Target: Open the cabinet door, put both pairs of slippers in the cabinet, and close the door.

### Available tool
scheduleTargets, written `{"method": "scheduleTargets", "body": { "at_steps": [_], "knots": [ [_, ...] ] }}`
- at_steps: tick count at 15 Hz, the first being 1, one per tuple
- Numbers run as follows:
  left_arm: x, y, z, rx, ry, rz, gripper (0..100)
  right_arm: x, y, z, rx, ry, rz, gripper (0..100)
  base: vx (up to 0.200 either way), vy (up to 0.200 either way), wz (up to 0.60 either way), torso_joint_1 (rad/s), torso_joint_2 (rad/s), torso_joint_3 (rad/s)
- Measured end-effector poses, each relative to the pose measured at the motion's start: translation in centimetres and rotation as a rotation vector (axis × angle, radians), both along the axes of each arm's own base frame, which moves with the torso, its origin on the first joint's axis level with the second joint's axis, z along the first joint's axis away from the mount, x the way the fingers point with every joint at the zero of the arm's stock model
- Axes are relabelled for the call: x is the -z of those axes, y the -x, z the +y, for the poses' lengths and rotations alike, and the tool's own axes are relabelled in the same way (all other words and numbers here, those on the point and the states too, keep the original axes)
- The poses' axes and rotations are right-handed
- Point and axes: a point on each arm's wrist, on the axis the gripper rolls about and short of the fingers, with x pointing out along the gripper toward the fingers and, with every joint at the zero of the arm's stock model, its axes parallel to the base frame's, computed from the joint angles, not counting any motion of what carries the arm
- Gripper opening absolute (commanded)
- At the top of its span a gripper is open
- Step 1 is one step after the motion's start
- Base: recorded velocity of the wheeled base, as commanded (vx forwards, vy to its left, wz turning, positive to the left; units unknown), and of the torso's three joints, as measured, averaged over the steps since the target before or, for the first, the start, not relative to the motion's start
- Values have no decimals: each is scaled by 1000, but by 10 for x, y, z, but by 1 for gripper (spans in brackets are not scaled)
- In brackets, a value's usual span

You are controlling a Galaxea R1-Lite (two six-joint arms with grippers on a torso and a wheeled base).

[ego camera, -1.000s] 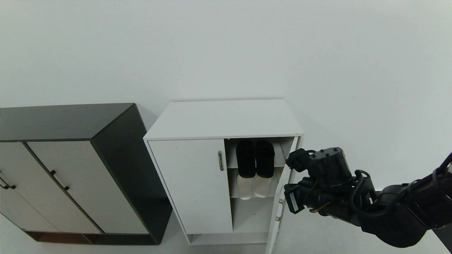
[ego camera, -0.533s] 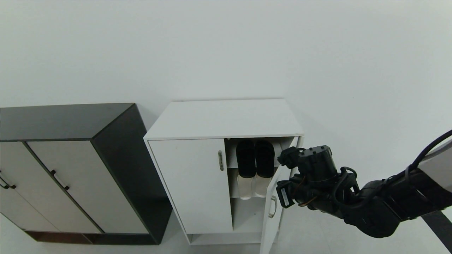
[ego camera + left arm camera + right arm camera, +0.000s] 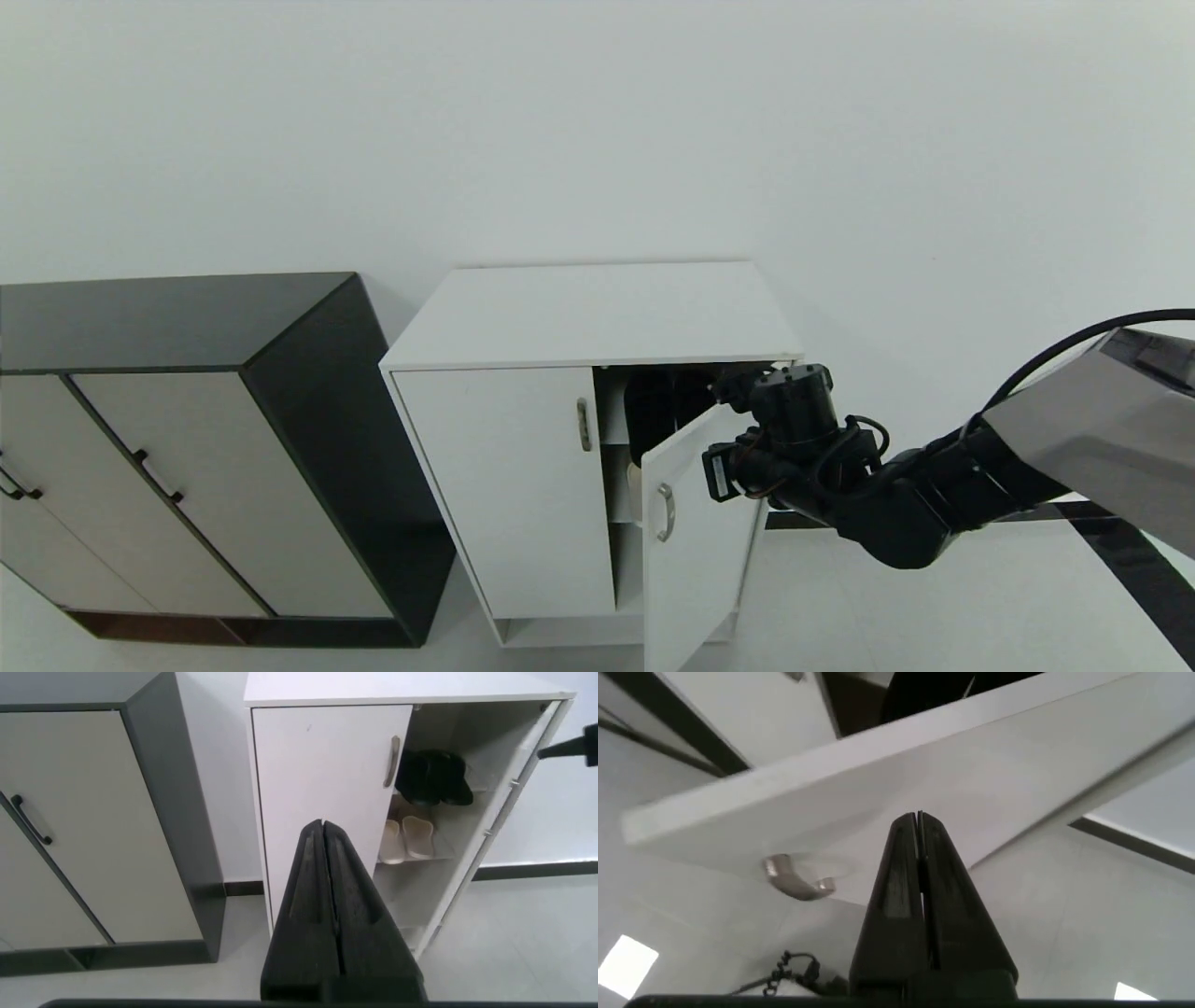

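- While its jaws sit closed (no gap shows), the right gripper (image 3: 919, 819) meets the half-shut door (image 3: 695, 523), arm outstretched.
- Left gripper (image 3: 323, 826), likewise closed, faces the cabinet (image 3: 327, 765).

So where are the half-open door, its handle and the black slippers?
half-open door (image 3: 695, 569), head view, middle of its front panel.
handle (image 3: 664, 512), head view, middle of the bar.
black slippers (image 3: 437, 775), left wrist view, on the dark uppers.

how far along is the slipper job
Done: black slippers on the upper shelf, white slippers on the shelf below, both inside the white cabinet. In hand: the right door stands partly open, with the right gripper, shut, at its outer face. Left: shutting that door fully.
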Motion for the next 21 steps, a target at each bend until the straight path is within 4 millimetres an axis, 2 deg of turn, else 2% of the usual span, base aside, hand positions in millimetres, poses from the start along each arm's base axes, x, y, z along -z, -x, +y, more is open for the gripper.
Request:
{"method": "scheduleTargets", "body": {
  "at_steps": [12, 21],
  "knots": [
    [0, 0, 0, -1, 2, 0, 0, 4, -61, 13, 26, -116, -43, 0, 0, 0, 0, 0, 0, 0],
    [0, 0, 0, -1, 2, 0, 0, 9, -91, 2, 77, -132, -67, 0, 0, 0, 0, 0, 0, 0]
  ]
}}
